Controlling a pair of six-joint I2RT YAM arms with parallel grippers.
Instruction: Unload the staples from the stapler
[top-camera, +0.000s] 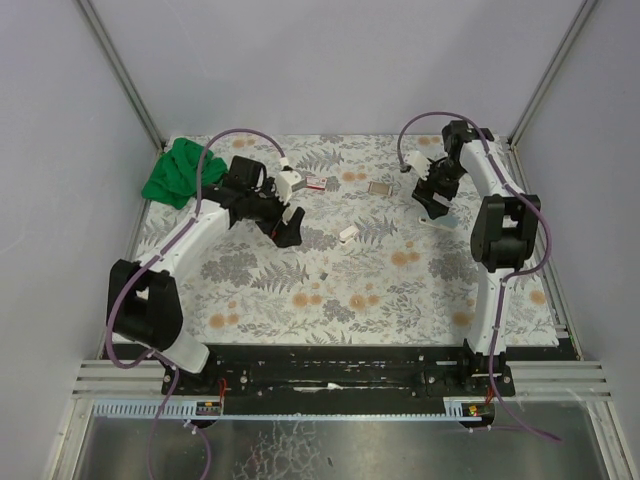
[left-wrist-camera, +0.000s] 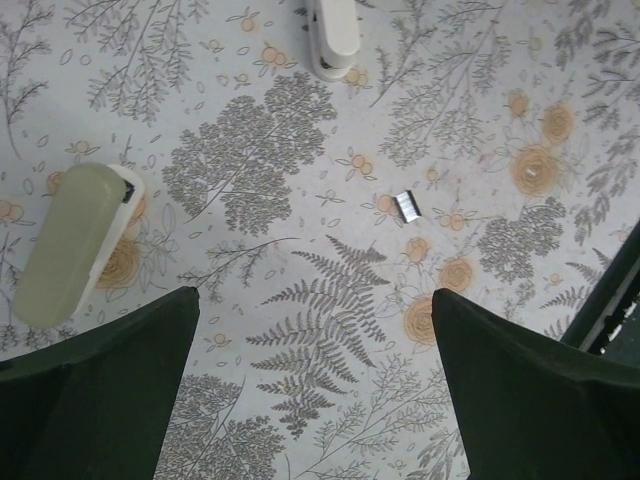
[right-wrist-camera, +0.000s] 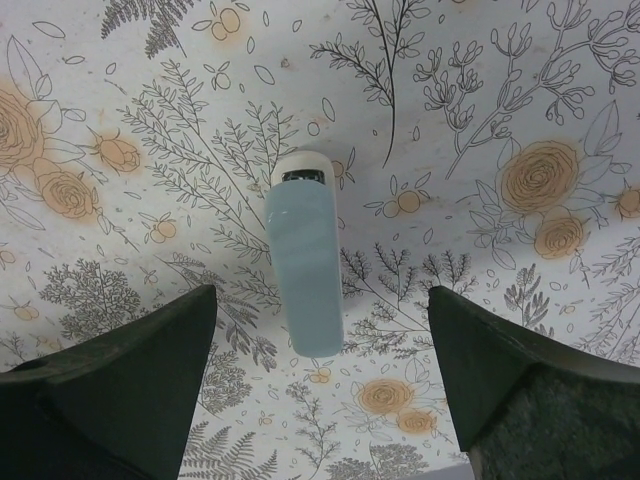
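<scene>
— the staples (left-wrist-camera: 406, 206): where do we find them?
— we see a tiny silvery strip lying loose on the flowered table cover (top-camera: 400, 290), near the middle of the table and apart from every stapler. in the left wrist view it sits out beyond the fingertips, nearer the finger on that view's right.
— and going from the left edge across?
— first a crumpled green cloth (top-camera: 180, 172) in the far left corner. then the left gripper (top-camera: 287, 232), its claw released, fingers spread wide with only the cover below the gap. in its wrist view a pale green stapler (left-wrist-camera: 75, 245) lies near the finger on the view's left, and a white stapler (left-wrist-camera: 335, 35) lies further out.
— any writing we can read?
— none we can make out. any lettering on the small red-and-white box (top-camera: 318, 183) is too small for us to read. right of it lies a small flat grey thing (top-camera: 379, 187) that we can't identify.
— and the right side?
— the right gripper (top-camera: 438, 205) hangs over a light blue stapler (right-wrist-camera: 305, 260) lying flat on the cover. that claw is released too. its fingers stand wide on either side of the stapler, neither touching it, well apart from the staples.
</scene>
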